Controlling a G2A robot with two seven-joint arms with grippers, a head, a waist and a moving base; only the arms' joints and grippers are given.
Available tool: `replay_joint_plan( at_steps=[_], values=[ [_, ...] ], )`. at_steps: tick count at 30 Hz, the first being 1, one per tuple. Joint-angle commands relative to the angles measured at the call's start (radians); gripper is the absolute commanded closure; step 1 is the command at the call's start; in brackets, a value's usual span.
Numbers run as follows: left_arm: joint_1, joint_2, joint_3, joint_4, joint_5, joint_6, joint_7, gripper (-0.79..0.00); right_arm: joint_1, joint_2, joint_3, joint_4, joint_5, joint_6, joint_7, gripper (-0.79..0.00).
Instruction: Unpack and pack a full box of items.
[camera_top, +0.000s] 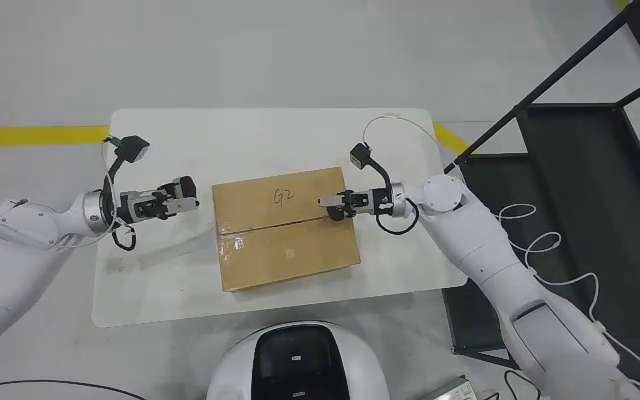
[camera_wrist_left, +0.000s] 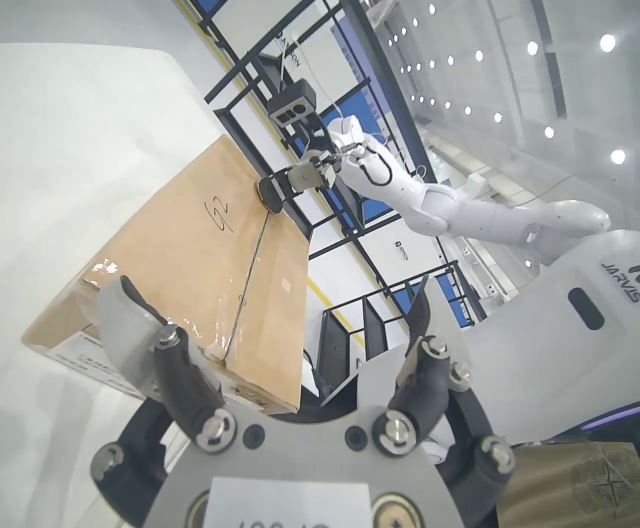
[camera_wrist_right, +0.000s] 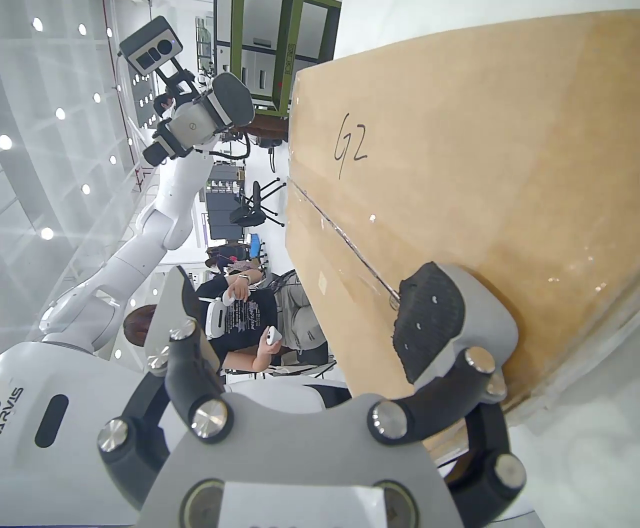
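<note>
The box sits closed in the middle of the counter, its seam taped. The right gripper is at the box's right edge, jaws wide and empty, with one jaw at the seam. The left gripper is just left of the box, jaws open and empty. Pressing there may slide the box instead of splitting the tape.

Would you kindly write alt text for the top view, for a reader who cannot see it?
A closed, taped cardboard box sits in the middle of a white table. The open right gripper is over the box's top edge at the centre seam on its own side, and the open left gripper hangs beside the opposite end, apart from the box.
</note>
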Motion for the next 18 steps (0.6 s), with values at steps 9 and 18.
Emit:
replay_joint_plan(
  at_steps=[9,18],
  values=[
    [0.032,0.015,-0.035,-0.029,-0.004,0.013,0.018,-0.785,-0.004,-0.001,0.004,-0.006,0.025,0.005,0.014,-0.785],
    [0.053,0.012,-0.055,-0.086,0.017,0.063,0.076,-0.785,-0.004,-0.001,0.004,-0.006,0.025,0.005,0.014,-0.785]
  ],
)
